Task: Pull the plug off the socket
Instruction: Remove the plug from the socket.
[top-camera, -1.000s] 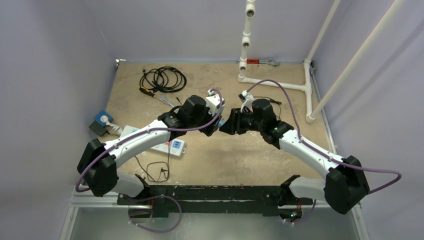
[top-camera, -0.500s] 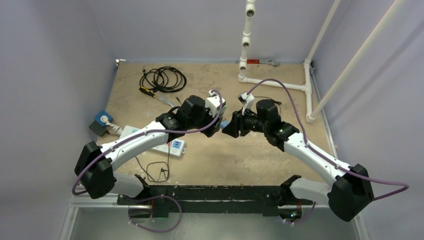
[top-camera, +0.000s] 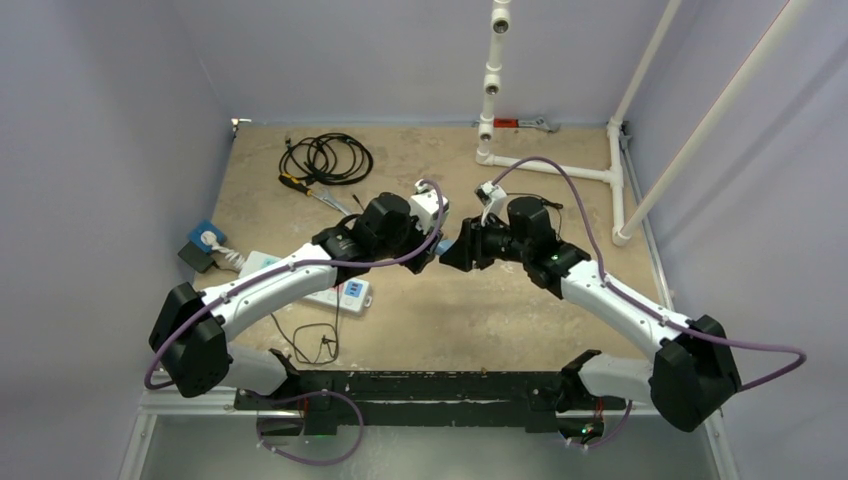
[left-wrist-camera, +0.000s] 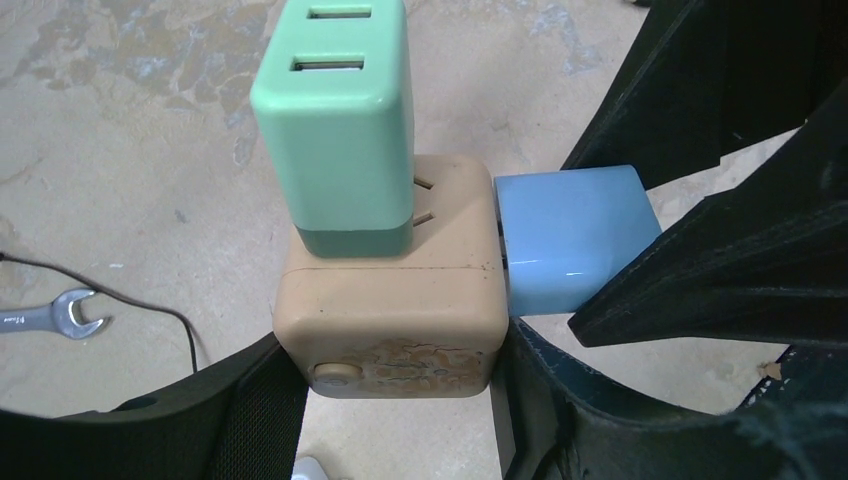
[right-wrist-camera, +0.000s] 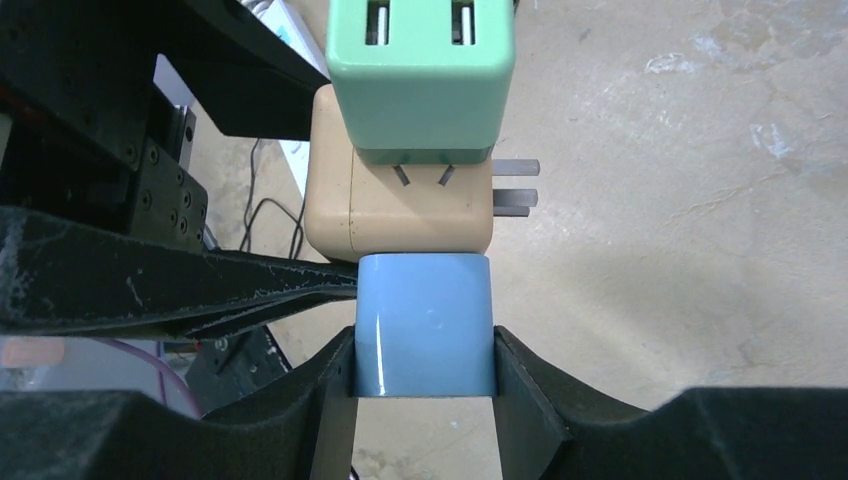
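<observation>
1. Top view: left fingers (top-camera: 430, 256) and right fingers (top-camera: 452, 251) meet over the mid-worktop (top-camera: 480, 310).
2. Left wrist: left fingers clamp the tan socket (left-wrist-camera: 390, 300), which carries a green plug (left-wrist-camera: 335, 130) on top.
3. Right wrist: right fingers grip the blue plug (right-wrist-camera: 425, 320), flush against the socket's side.

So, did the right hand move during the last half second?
Yes, slightly. In the top view the right hand, shut on the blue square plug, shifted left, away from the white pipe frame.
</observation>
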